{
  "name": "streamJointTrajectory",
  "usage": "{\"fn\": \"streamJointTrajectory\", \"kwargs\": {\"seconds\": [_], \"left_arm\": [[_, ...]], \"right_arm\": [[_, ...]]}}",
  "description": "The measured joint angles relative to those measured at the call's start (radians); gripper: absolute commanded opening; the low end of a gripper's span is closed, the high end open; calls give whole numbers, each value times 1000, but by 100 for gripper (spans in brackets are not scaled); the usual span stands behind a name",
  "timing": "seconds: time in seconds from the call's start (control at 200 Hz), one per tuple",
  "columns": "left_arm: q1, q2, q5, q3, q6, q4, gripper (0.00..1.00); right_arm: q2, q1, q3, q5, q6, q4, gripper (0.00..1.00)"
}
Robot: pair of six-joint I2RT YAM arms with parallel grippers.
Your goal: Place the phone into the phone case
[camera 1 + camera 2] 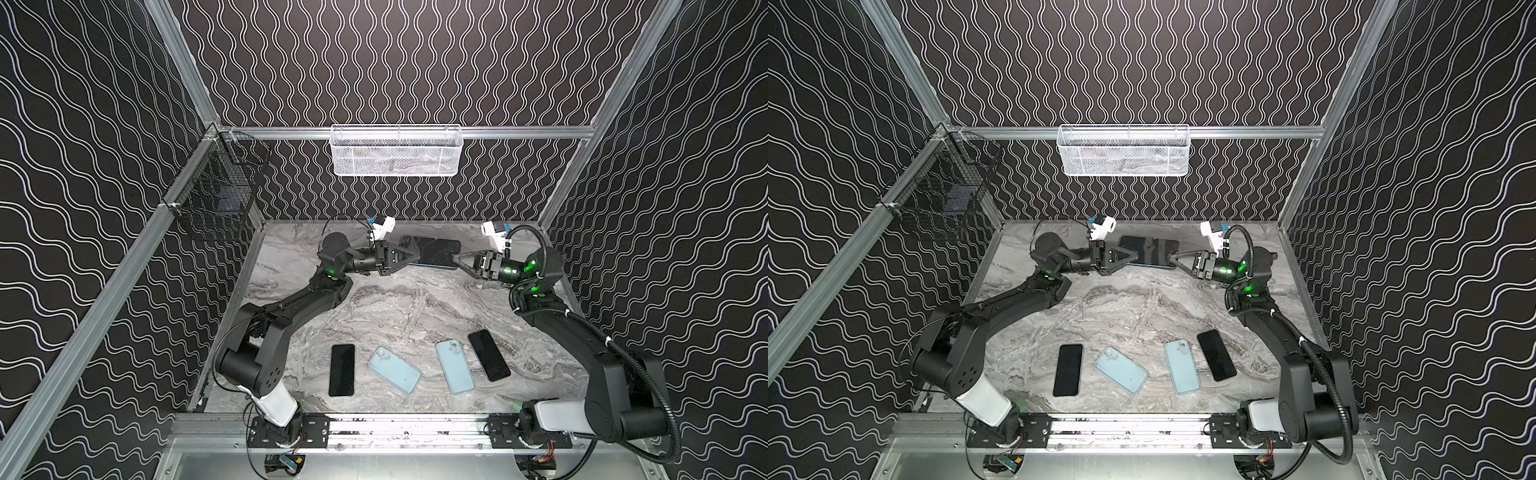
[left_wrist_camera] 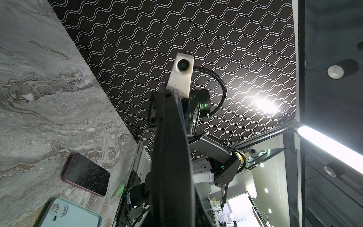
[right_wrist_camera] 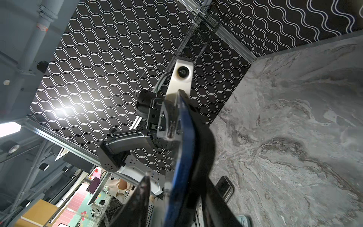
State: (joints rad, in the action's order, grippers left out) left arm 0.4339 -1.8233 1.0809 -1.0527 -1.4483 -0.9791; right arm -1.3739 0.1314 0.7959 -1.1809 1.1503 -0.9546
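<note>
Dark phone (image 1: 434, 249) spans the gap between left tool (image 1: 415, 260) and right tool (image 1: 459, 258)

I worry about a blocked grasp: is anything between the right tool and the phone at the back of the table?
Nothing visible. The right tool straddles the right end of the phone, one finger clear of it; the left tool clamps the other end.

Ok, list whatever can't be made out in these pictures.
- Held phone: cased or bare, unclear; small in both top views, edge-on and blurred in wrist views.
- Right tool: grip on it unclear, blurred in right wrist view.
- White basket: contents veiled by mesh in both top views.
</note>
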Motion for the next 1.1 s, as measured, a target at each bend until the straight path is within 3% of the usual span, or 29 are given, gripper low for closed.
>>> {"fn": "streamJointTrajectory", "kwargs": {"seconds": [0.325, 0.551, 0.816, 0.866, 0.921, 1.101], "left_arm": [[4, -3, -1, -18, 42, 17, 0], [4, -3, 3, -22, 65, 31, 0], [4, -10, 0, -21, 66, 15, 0], [5, -16, 1, -21, 64, 5, 15], [5, -20, 1, -21, 62, -6, 24], [5, -25, -22, -24, 42, -2, 36]], "right_arm": [[-15, 3, -40, 22, 112, -106, 16], [11, 3, -40, 32, 95, -63, 5], [35, 3, -21, 36, 38, 39, 0], [46, 3, -16, 40, 16, 78, 0], [55, 3, -11, 45, -11, 118, 0], [66, 5, 16, 47, -113, 251, 0]]}}
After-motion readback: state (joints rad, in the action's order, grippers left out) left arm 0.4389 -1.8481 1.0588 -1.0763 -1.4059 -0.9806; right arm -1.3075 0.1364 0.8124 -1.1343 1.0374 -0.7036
